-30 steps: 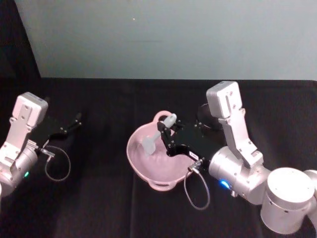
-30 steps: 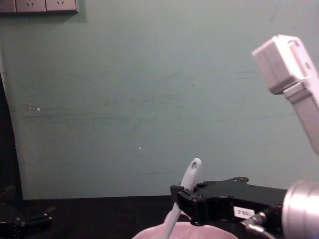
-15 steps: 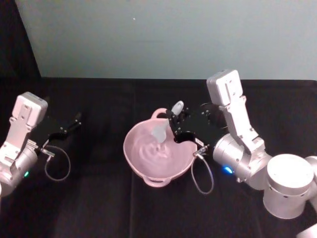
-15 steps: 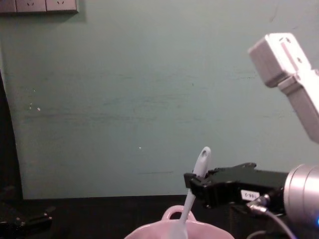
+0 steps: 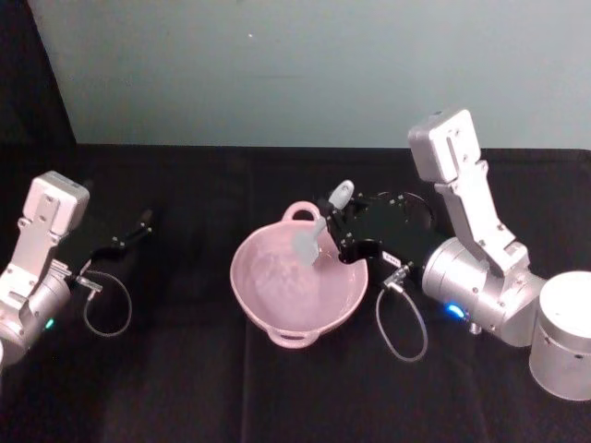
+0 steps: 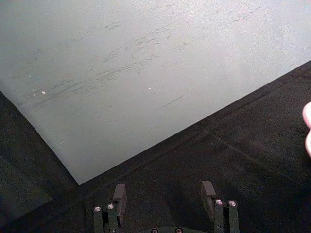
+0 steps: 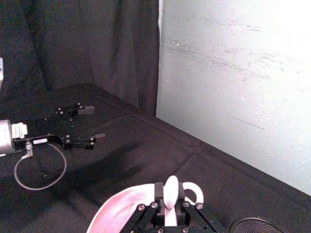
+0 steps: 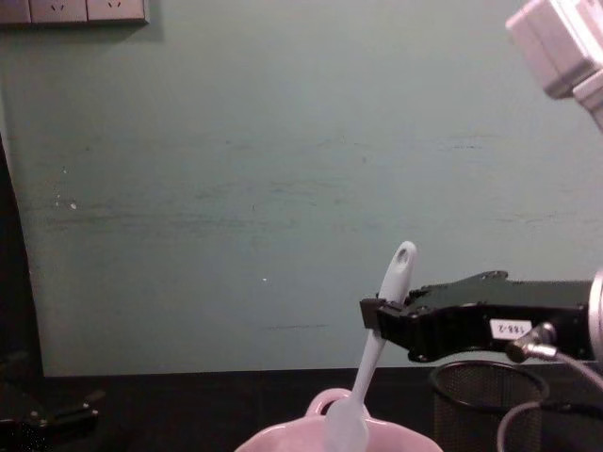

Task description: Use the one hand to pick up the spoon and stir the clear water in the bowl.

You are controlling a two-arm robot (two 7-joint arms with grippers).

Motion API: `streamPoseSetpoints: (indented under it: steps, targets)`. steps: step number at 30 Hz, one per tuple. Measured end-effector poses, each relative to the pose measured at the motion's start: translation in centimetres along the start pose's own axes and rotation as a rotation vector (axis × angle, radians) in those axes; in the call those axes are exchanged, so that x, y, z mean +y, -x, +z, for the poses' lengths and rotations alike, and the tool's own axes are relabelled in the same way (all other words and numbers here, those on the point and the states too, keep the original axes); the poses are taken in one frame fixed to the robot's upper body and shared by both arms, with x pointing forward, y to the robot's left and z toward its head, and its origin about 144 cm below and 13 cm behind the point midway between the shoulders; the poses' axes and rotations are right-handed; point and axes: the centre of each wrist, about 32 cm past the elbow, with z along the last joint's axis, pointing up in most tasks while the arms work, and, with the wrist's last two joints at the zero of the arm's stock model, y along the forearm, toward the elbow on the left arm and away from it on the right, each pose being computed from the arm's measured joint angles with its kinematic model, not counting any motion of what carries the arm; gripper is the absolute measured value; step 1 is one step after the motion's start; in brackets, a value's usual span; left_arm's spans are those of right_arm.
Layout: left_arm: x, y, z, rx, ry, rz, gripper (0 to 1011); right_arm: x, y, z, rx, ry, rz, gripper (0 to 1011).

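holding spoon in pink bowl

right gripper (image 5: 338, 224) sits over the bowl's (image 5: 249, 295) far right rim, fingers clamped on the spoon (image 8: 375, 348) near its upper handle. spoon tilted, scoop end down inside the bowl, holed tip up. bowl mid-counter (image 5: 185, 378). mesh cup (image 8: 490, 400) right of bowl, behind gripper. left gripper (image 5: 140, 226) parked at counter's left, fingers apart.

Chest view crops the bowl (image 8: 405, 439) below; the spoon (image 8: 375, 348) seems blurred low down.

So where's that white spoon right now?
In the head view, the spoon tilts over the right side of the pink bowl, gripped by the right gripper.
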Motion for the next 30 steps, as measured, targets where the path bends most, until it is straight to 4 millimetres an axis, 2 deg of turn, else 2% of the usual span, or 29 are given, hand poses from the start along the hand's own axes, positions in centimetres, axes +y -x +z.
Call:
streamPoseSetpoints:
  steps: [20, 30]
  targets:
    - [0.0, 0.0, 0.0, 0.0, 0.0, 0.0, 1011, -2.6, -2.2, 4.0, -0.009, 0.056, 0.006, 120]
    - [0.0, 0.0, 0.0, 0.0, 0.0, 0.0, 1011, -4.2, -3.4, 6.9, 0.028, 0.081, -0.057, 120]
